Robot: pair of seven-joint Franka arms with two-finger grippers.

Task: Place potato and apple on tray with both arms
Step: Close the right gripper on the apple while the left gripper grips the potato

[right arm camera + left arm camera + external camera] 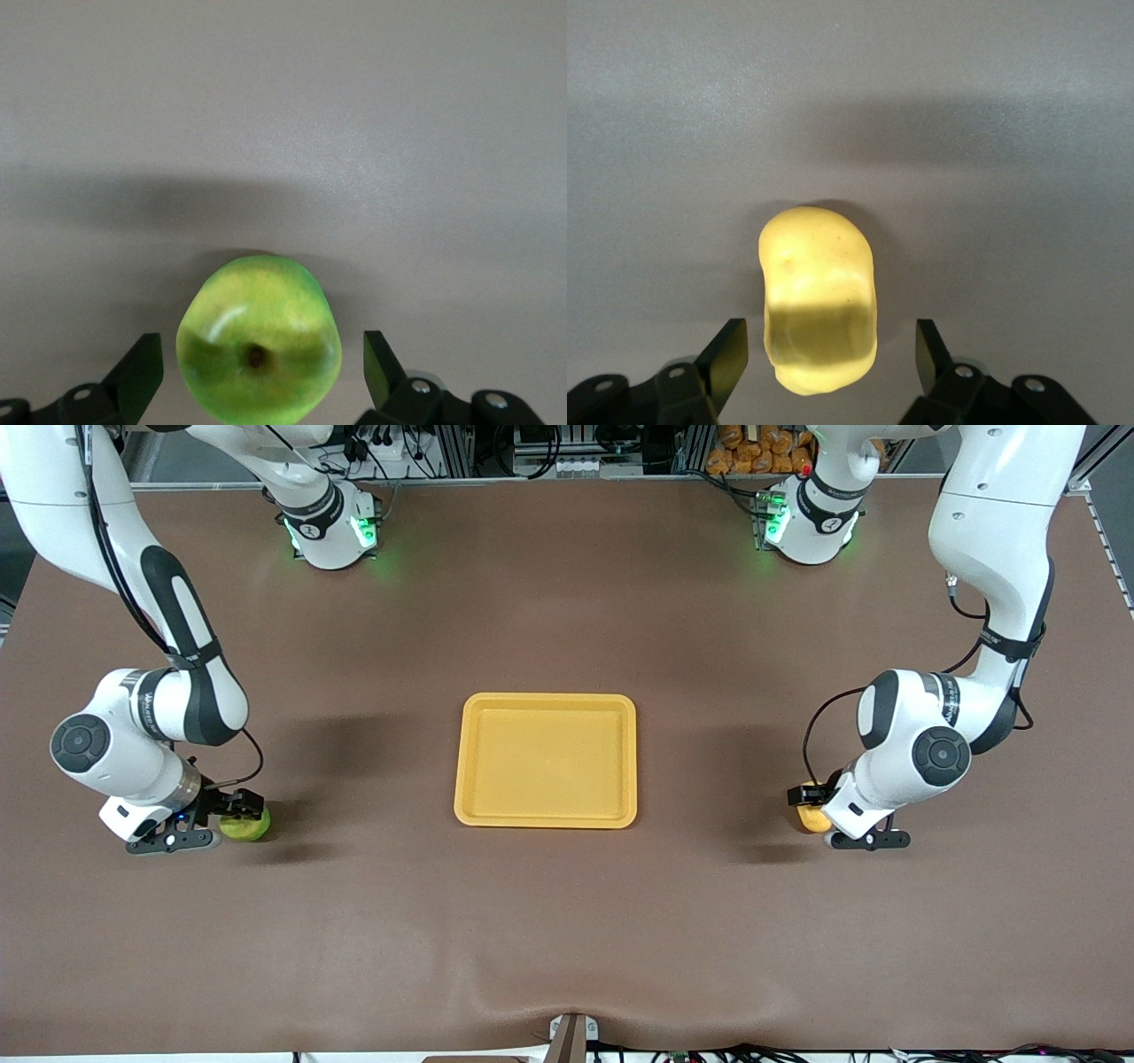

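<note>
The yellow-orange tray (pixel 546 815) lies empty at the table's middle. The potato (pixel 810 817) lies on the table toward the left arm's end. My left gripper (pixel 804 799) is low over it, open, with a finger on each side and a gap to both; the left wrist view shows the potato (pixel 819 301) between the fingers (pixel 728 354). The green apple (pixel 246 826) sits toward the right arm's end. My right gripper (pixel 248 808) is open around it, fingers apart from its skin; the right wrist view shows the apple (pixel 259 341), stem dimple up, between the fingers (pixel 142 367).
The brown table mat (pixel 567 921) covers the whole table. Both arm bases (pixel 332 527) stand along the edge farthest from the front camera, with orange bagged goods (pixel 757 447) off the table past them.
</note>
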